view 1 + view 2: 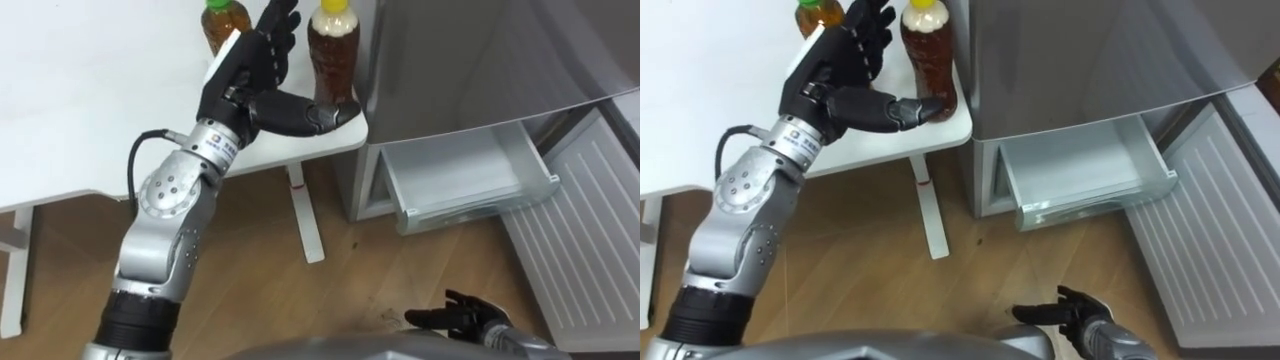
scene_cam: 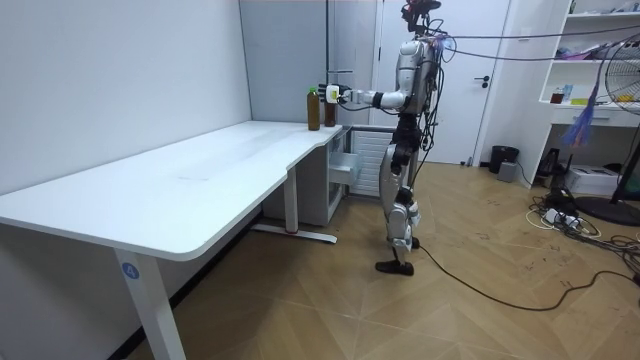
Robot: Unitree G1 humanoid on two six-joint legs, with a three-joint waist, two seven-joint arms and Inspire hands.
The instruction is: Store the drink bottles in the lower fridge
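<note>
White desk (image 1: 90, 110) spreads across the upper left of the left eye view, with a grey fridge (image 1: 470, 60) just beside its corner. Two tea drinks stand upright near that corner: a green-capped bottle (image 1: 222, 25) and a yellow-capped bottle (image 1: 333, 55). The robot's left hand (image 1: 250, 75) reaches up between them. Its fingers are straight and spread, and the thumb stretches across the foot of the yellow-capped bottle, closed around nothing. Low on the fridge, the lower drawer (image 1: 470, 175) is pulled out. The right hand (image 1: 465, 318) hangs low over the wooden floor (image 1: 350, 280), fingers loose, holding nothing.

From the room view, the robot stands at the desk's far end by the fridge, left arm held out level toward the bottles.

The right eye view gives the same layout. Whether the thumb actually touches the bottle I cannot tell.

Both bottles look full, so they are probably fairly heavy. The plastic is likely stiff but smooth, and may slip. The safest hold seems to be round the wide middle, below the narrowing shoulder, with the bottle kept upright.
</note>
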